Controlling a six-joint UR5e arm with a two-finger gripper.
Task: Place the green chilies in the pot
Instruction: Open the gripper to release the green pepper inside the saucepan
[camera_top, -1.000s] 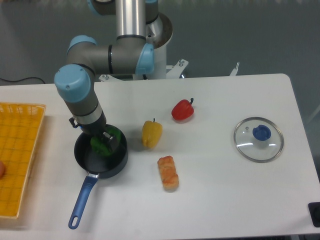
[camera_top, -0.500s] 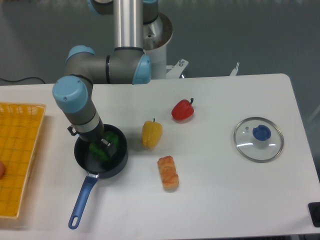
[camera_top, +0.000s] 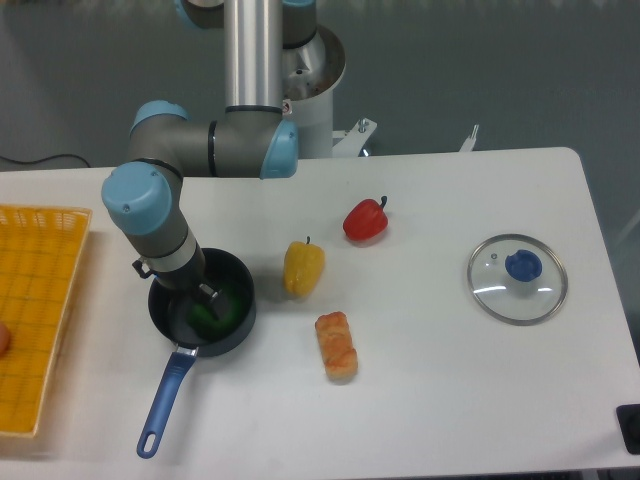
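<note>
Clearly the placing step was near its end: the gripper (camera_top: 203, 300) hung low inside the pot (camera_top: 236, 322), and the chilies (camera_top: 215, 309) lay down in the pot's dark bowl, just beside the fingers. Whether the fingers were parted or closed round the chilies could not be told, since the wrist hid most of them and only one dark finger showed against the green. Whether the chilies rested on the pot's floor or hung a little above it was also unclear.

If the chilies were not yet let go, the next move would call for parting the fingers and then lifting straight up, so that nothing caught the rim or dragged the pot by its blue handle (camera_top: 164, 400), which pointed toward the near edge of the table (camera_top: 450, 400).

What showed of the chilies was a small, glossy, bright green patch, dimmed by the shadow of the pot wall and partly covered by the gripper; their lumpy shape could hardly be made out. They sat toward the middle of the pot, well below the rim.
</note>
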